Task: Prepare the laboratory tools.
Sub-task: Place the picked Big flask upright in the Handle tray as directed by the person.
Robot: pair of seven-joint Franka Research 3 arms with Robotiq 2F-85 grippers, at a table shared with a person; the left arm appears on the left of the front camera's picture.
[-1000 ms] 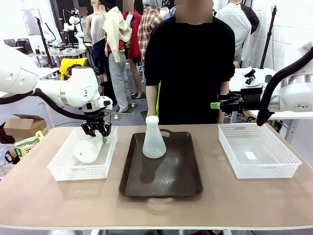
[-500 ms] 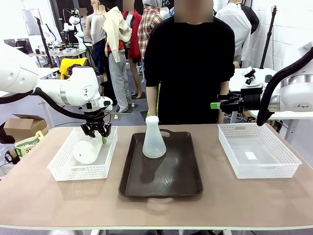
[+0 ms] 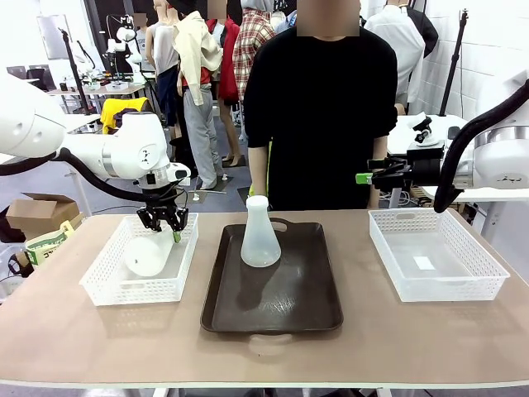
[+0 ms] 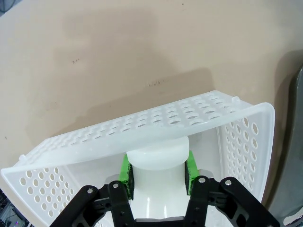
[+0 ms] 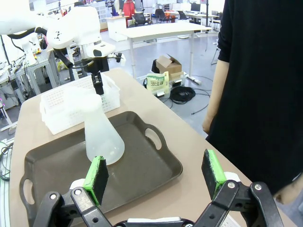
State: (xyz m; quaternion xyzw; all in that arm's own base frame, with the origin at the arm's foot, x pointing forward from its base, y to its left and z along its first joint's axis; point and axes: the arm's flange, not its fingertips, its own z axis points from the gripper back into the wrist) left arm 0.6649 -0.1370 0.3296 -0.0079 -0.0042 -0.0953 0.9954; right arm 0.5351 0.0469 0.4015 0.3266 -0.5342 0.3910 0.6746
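Tan bench (image 3: 74,339) carries a dark brown tray (image 3: 273,306) at its middle, and everything else sits relative to that tray. One translucent flask (image 3: 260,236) stands upright on the tray's far half, near the handle on the person's side. To the tray's left lies a white mesh basket (image 3: 116,285); a second flask (image 3: 149,255) rests tilted inside it, neck toward the far end. The left gripper (image 4: 157,166) has its jaws clenched on that neck, green pads (image 4: 125,171) pressed against both sides just below the lip. To the tray's right sits another white basket (image 3: 488,277). The right gripper (image 5: 156,172) hovers beyond the tray's far right corner, above the bench edge, jaws spread wide and grasping nothing. A person in a black top (image 3: 322,107) stands behind the tray
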